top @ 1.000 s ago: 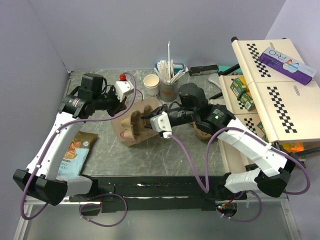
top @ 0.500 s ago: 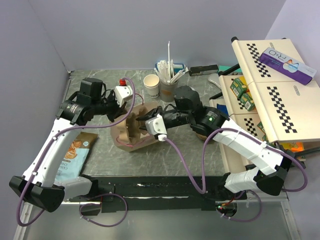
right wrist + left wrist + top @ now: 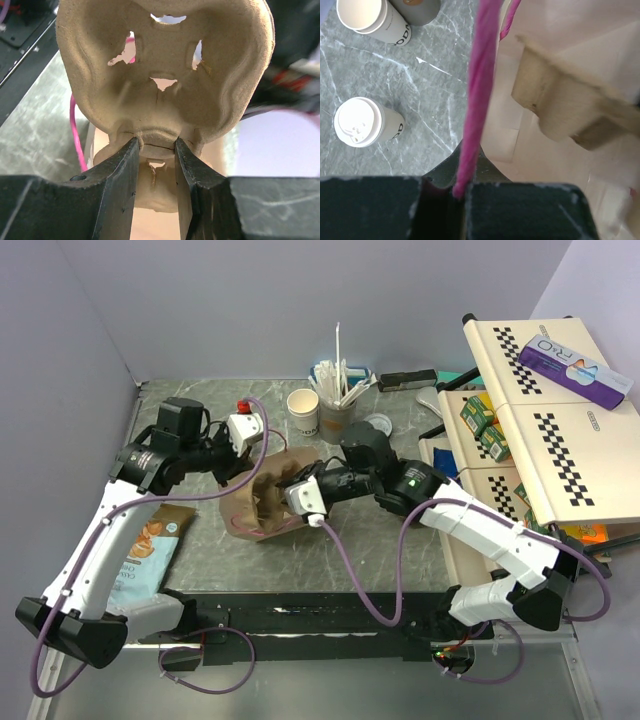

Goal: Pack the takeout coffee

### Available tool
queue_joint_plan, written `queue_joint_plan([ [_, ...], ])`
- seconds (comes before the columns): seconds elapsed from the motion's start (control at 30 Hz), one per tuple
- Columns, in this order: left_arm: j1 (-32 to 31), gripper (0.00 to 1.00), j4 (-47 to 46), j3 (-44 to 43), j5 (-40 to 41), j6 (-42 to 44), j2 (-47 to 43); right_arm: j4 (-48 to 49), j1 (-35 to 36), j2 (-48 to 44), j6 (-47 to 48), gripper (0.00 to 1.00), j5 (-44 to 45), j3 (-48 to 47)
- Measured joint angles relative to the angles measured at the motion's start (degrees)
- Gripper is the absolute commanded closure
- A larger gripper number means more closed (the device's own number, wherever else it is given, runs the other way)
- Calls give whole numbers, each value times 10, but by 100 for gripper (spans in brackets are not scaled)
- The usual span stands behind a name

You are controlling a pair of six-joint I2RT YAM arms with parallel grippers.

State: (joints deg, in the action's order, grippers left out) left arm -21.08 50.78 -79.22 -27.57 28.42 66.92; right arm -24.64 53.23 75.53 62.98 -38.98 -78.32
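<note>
While our left tool (image 3: 458, 190) pinches the pink handle (image 3: 477, 90) of the brown paper bag (image 3: 240, 525), our right tool (image 3: 156, 145) clamps the brown cardboard tray (image 3: 165, 65). The white-lidded paper cup (image 3: 359, 121) stands beyond both, nearer our left arm.

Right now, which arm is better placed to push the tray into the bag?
Right: the right hand grips the tray at the bag; the left hand holds the bag's pink handle.
</note>
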Motion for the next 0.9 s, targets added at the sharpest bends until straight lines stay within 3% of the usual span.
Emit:
queue_joint_plan([
  [0.33,0,99,8,3,-16,0,-9,3,0,19,-4,100,40,29],
  [0.63,0,99,9,22,-17,0,-24,10,0,21,-64,100,82,30],
  [0.9,-6,99,10,22,-17,-7,-24,-42,0,50,-58,100,129,12],
])
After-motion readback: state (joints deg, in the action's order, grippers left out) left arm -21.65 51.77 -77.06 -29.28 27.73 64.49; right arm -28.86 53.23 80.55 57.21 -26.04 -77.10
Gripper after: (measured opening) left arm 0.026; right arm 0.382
